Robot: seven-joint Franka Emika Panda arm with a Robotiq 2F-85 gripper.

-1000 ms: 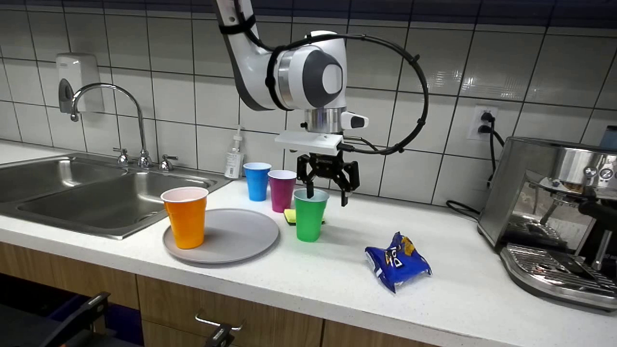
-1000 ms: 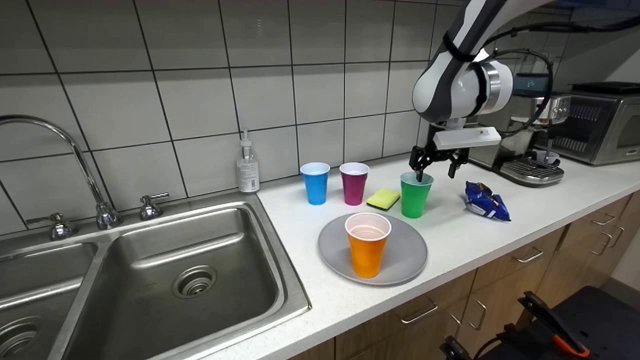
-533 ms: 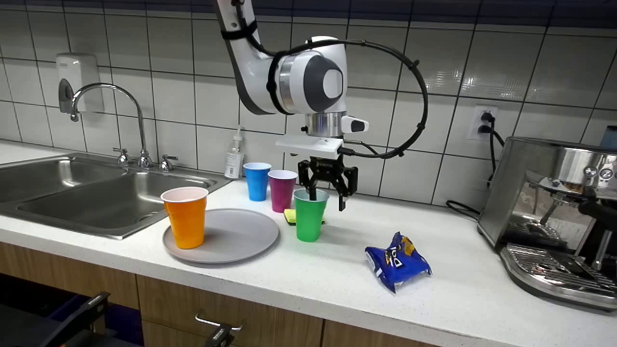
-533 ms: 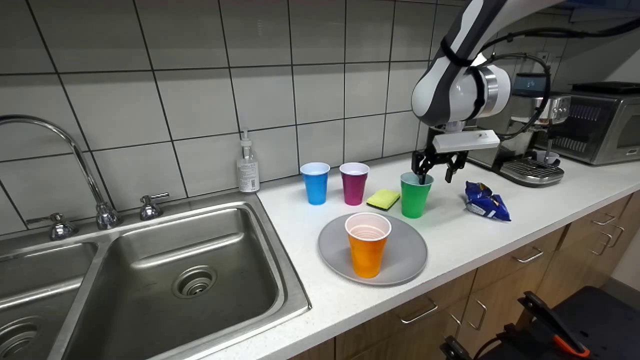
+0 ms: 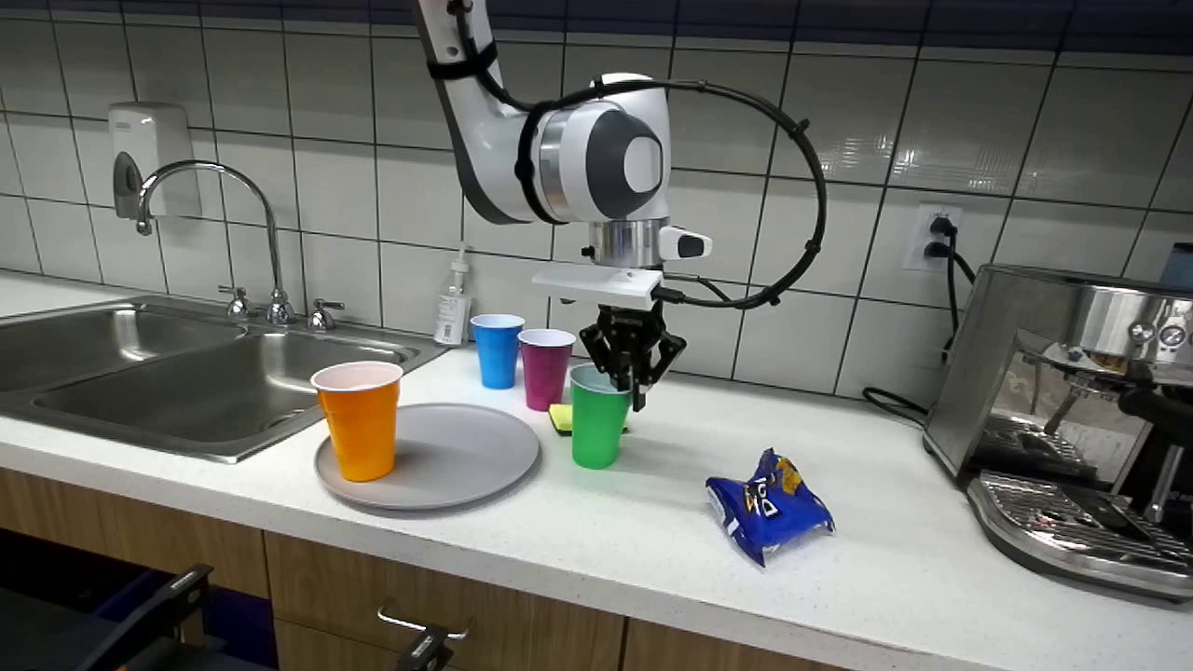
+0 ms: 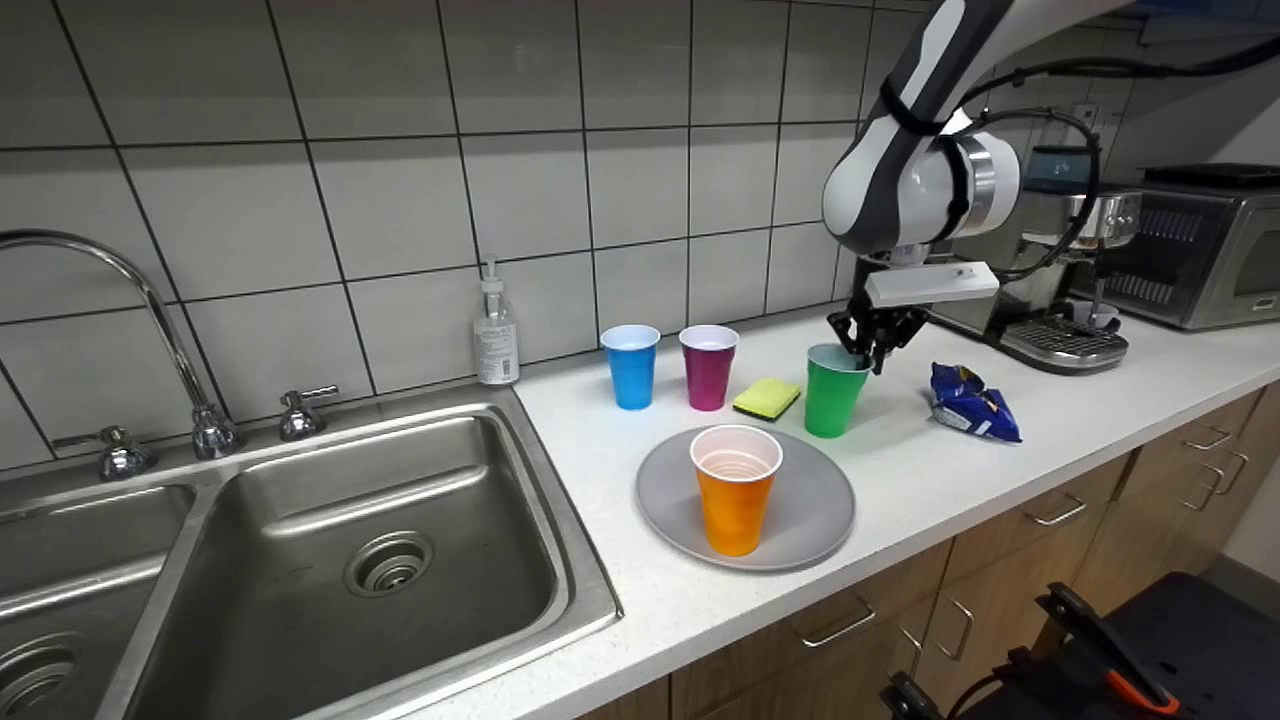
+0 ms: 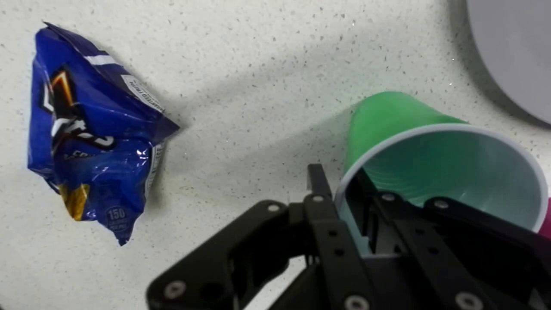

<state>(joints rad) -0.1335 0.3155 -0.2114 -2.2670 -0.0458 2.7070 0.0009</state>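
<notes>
A green cup [image 5: 595, 433] stands upright on the white counter, its pale rim facing up in the wrist view, where its green side [image 7: 387, 110] shows. My gripper [image 5: 632, 391] straddles the cup's wall, with one finger [image 7: 317, 178] outside the rim and its partner inside the cup. The jaws have narrowed to a small gap with the wall between them. Whether both fingers press on it I cannot tell. Nearby lies a crumpled blue chip bag [image 7: 94, 116]. A yellow sponge [image 6: 768, 398] sits beside the green cup.
An orange cup [image 5: 362, 429] stands on a grey plate [image 5: 475, 457]. Magenta [image 6: 707, 370] and blue [image 6: 630, 370] cups are near the wall, with a soap bottle [image 6: 495, 340] behind. There is a steel sink [image 6: 300, 560] at one end and a coffee machine [image 5: 1081, 391] at the other.
The gripper has come down slightly, and its jaws have gone from wide apart to nearly together around the cup's wall. The green cup has shifted slightly toward the chip bag.
</notes>
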